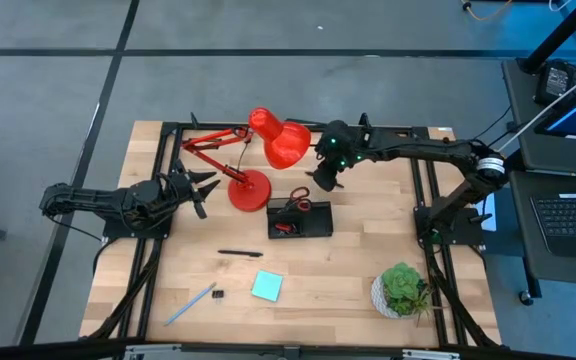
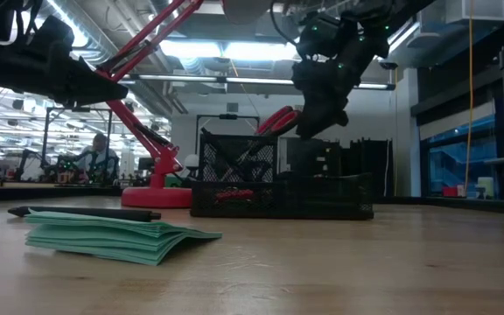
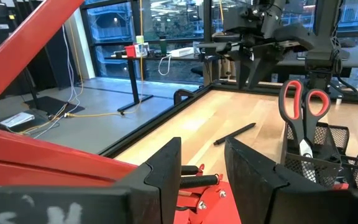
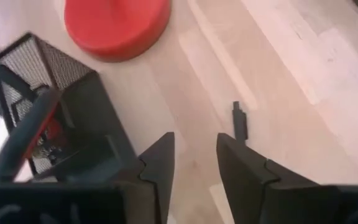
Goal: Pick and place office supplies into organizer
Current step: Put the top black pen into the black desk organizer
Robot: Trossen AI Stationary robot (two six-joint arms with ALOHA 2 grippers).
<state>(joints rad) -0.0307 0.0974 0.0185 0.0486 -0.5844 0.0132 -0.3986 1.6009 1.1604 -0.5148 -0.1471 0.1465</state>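
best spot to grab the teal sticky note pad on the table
Judging by its pose, take the teal sticky-note pad across two opposite edges, coming straight down from above. It lies flat on the table, a thin square with open wood all around, so only its edges offer a pinch.

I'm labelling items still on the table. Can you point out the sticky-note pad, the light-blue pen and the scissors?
sticky-note pad (image 1: 266,287): high view, centre of its top sheet.
light-blue pen (image 1: 190,304): high view, middle of its barrel.
scissors (image 3: 303,102): left wrist view, between the red handle loops.

Overhead, table-level, two wrist cameras
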